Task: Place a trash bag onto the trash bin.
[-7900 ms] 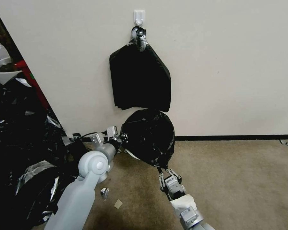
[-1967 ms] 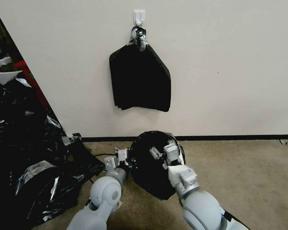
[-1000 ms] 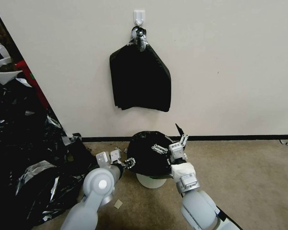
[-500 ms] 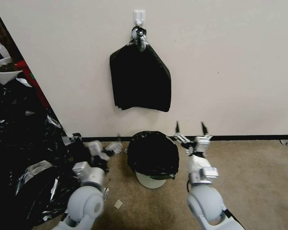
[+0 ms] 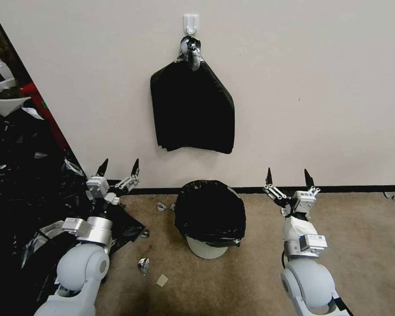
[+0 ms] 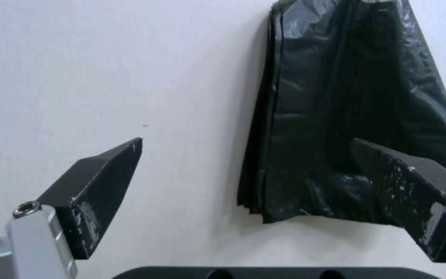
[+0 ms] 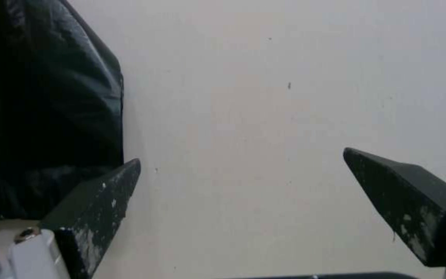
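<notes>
A plain off-white wall (image 5: 320, 96) with a black baseboard (image 5: 337, 189) meets a beige carpet (image 5: 232, 281). On the carpet, close to the wall, stands the round cream-white plastic trash bin (image 5: 207, 249); the thin, glossy black plastic trash bag (image 5: 209, 211) covers its mouth and upper sides, leaving the narrower base bare. Above it a flat bundle of black bags (image 5: 192, 109) hangs from a white wall hook (image 5: 190, 23) by a silvery taped neck. A heap of black plastic sheets (image 5: 22, 193) fills the floor at the left, and small scraps (image 5: 143, 265) lie on the carpet. The left gripper (image 5: 119, 167) is raised left of the bin, apart from it, fingers spread wide and holding nothing. The right gripper (image 5: 289, 177) is raised right of the bin, likewise spread wide and empty. Both wrist views face the wall, with the dark fingertips (image 6: 104, 182) set far apart.
</notes>
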Available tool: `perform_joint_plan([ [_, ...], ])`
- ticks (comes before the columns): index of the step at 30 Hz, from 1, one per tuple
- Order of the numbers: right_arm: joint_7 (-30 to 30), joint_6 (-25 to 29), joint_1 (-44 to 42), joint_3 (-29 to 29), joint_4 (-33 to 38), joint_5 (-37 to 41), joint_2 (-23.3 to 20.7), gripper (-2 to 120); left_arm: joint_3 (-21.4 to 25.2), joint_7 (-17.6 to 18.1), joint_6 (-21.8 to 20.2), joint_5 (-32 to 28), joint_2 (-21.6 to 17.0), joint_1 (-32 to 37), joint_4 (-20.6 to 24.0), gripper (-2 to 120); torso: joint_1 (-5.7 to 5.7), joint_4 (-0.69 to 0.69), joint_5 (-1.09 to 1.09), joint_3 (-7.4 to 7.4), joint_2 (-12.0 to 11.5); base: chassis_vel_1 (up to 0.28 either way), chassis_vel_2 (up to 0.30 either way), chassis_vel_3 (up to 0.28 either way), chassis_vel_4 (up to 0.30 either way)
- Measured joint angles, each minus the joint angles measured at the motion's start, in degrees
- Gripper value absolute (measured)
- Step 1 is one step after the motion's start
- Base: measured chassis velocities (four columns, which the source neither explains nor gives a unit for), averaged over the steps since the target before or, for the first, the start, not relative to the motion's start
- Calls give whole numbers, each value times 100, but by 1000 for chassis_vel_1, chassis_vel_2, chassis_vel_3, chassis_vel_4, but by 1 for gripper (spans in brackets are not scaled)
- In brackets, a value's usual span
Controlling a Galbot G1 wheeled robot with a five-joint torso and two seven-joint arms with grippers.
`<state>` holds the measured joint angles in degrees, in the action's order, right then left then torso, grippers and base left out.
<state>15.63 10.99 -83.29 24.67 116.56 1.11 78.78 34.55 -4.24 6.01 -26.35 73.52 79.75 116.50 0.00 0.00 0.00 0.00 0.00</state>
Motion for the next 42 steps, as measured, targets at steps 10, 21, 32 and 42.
perform_joint_plan([
  [10,4,-10,7,-22,5,5,-8,100,-23,51,-35,-23,-4,-4,5,100,0,0,0,0,0,0,0,0,0],
  [21,10,-14,10,-28,8,5,-11,100,-30,69,-49,-30,-4,-6,7,100,0,0,0,0,0,0,0,0,0],
  [32,15,-16,13,-34,8,5,-14,100,-35,77,-55,-36,-4,-6,7,100,0,0,0,0,0,0,0,0,0],
  [42,18,-16,14,-35,9,5,-15,100,-39,82,-58,-38,-4,-6,8,100,0,0,0,0,0,0,0,0,0],
])
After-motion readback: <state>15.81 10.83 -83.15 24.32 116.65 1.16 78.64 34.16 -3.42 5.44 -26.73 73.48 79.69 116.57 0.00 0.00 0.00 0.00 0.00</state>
